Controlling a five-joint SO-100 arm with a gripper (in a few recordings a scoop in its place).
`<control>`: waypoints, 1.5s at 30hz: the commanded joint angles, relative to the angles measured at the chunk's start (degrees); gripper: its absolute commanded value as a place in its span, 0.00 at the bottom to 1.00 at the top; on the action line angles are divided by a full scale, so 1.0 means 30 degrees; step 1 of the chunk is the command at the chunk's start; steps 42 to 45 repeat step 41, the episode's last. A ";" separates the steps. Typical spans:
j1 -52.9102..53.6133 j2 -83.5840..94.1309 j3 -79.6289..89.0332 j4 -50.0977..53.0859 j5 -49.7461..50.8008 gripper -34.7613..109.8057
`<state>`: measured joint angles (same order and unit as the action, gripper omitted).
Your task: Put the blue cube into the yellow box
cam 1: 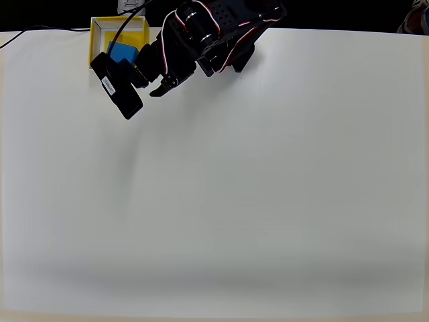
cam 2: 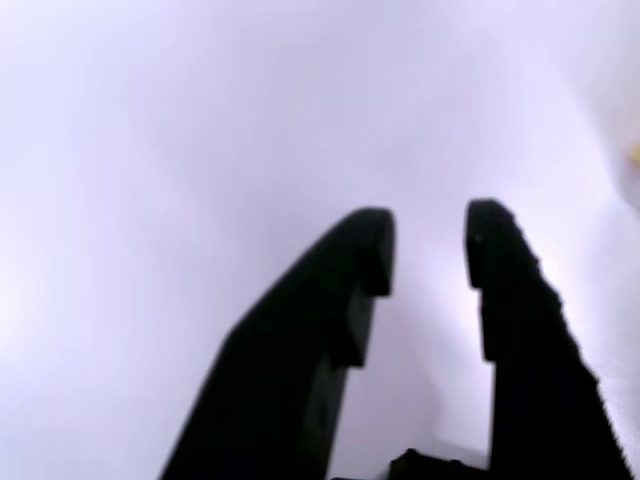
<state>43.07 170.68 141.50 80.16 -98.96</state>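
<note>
The yellow box [cam 1: 99, 32] stands at the table's far left edge in the overhead view. Inside it lies the blue cube [cam 1: 125, 51], partly covered by my black arm and its camera block. My gripper [cam 1: 154, 87] hangs just right of the box's near corner, apart from the cube. In the wrist view its two black fingers [cam 2: 360, 270] stand apart over bare white table, and the gripper [cam 2: 430, 245] is nearly closed with nothing between them. A blurred yellow sliver [cam 2: 634, 155] shows at that view's right edge.
The white table [cam 1: 234, 188] stretches wide below and right of the arm. The arm's base [cam 1: 238, 57] sits at the far edge, right of the box. A black cable [cam 1: 27, 33] runs along the far left.
</note>
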 commanded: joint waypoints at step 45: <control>-1.3857 0.6885 1.2891 -0.0791 0.1348 0.25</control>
